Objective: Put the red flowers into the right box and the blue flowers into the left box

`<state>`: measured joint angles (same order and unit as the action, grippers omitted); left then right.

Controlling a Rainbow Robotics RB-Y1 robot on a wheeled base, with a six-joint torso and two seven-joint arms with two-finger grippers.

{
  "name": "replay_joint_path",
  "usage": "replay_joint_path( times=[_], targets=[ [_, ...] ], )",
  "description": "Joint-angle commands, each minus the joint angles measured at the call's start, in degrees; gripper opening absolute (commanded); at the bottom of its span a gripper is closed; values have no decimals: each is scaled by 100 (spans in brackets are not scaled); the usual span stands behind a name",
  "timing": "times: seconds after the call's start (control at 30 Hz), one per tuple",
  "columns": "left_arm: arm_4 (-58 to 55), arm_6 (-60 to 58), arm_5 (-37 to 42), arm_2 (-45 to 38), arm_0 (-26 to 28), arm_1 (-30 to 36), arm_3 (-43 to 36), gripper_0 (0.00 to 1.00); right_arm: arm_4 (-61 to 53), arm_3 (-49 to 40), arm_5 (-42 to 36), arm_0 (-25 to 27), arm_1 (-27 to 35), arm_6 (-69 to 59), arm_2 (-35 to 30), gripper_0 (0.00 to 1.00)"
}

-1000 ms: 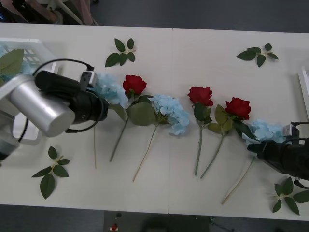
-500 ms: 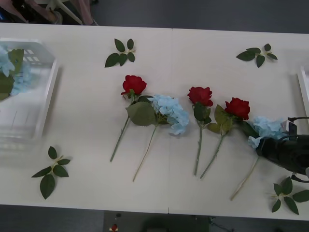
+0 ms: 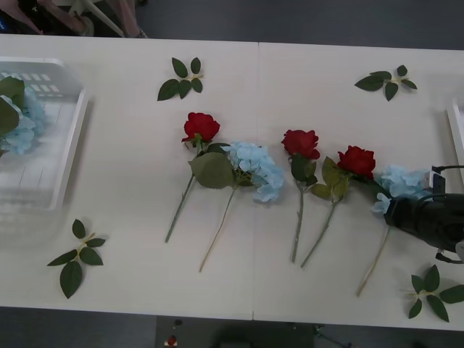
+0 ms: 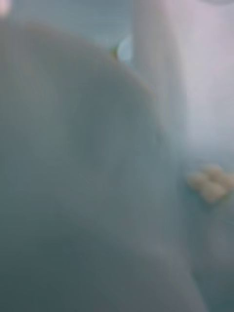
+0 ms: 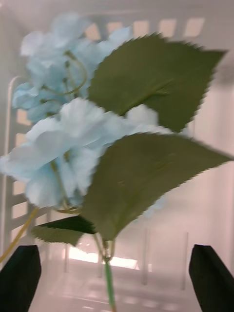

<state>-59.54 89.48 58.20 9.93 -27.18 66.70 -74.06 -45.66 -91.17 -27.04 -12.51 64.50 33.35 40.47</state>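
Three red flowers lie on the table: one (image 3: 201, 126), one (image 3: 301, 143) and one (image 3: 357, 161). A blue flower (image 3: 254, 168) lies between the first two. The left box (image 3: 72, 130) holds blue flowers (image 3: 20, 123). In the left wrist view those blue flowers (image 5: 73, 131) and their big leaves lie against the slotted wall (image 5: 146, 27), and my left gripper (image 5: 116, 256) is open just in front of them. My right gripper (image 3: 424, 217) is at the table's right on another blue flower (image 3: 401, 183), whose stem trails behind. The right box (image 3: 457, 123) shows as a thin rim.
Loose green leaf sprigs lie at the back centre (image 3: 181, 78), back right (image 3: 388, 81), front left (image 3: 76, 257) and front right (image 3: 435, 290). The table's front edge runs close below the stems.
My left arm left the front view to the left, and its blue flower now lies in the left box. My right gripper moved slightly back and the blue flower's stem followed.
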Motion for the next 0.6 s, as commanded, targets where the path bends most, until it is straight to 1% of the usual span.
replay_joint_path(
  times=[0.03, 0.13, 0.2, 0.27, 0.37, 0.43, 0.53, 0.57, 0.6],
  targets=[
    [-1059, 166, 139, -273, -95, 696, -830, 100, -136, -612, -126, -137, 36, 294, -119, 0],
    [-1332, 122, 526, -440, -315, 599, -1375, 100, -479, -1104, -460, -137, 247, 365, -435, 0],
    [-1191, -106, 772, -273, -578, 203, -1621, 100, -769, -1456, -707, -120, 370, 497, -716, 0],
    [-866, -396, 737, 97, -781, -245, -1735, 100, -1085, -1746, -961, -67, 414, 910, -1059, 0],
    [-101, -607, 482, 712, -956, -842, -1770, 100, -1577, -1983, -1454, 12, 370, 1648, -1692, 0],
    [593, -792, 333, 1151, -1062, -1291, -1700, 100, -1946, -2062, -1981, 12, 229, 2439, -2245, 0],
    [2008, -1231, 315, 1740, -1220, -2055, -1471, 100, -2702, -2045, -2833, -67, -201, 3933, -3142, 0],
    [2219, -1372, 315, 1828, -1246, -2187, -1401, 100, -2816, -2036, -2983, -102, -307, 4214, -3283, 0],
    [2535, -1583, 298, 1995, -1317, -2424, -1243, 100, -3168, -2018, -3229, -190, -483, 4733, -3494, 0]
  ],
)
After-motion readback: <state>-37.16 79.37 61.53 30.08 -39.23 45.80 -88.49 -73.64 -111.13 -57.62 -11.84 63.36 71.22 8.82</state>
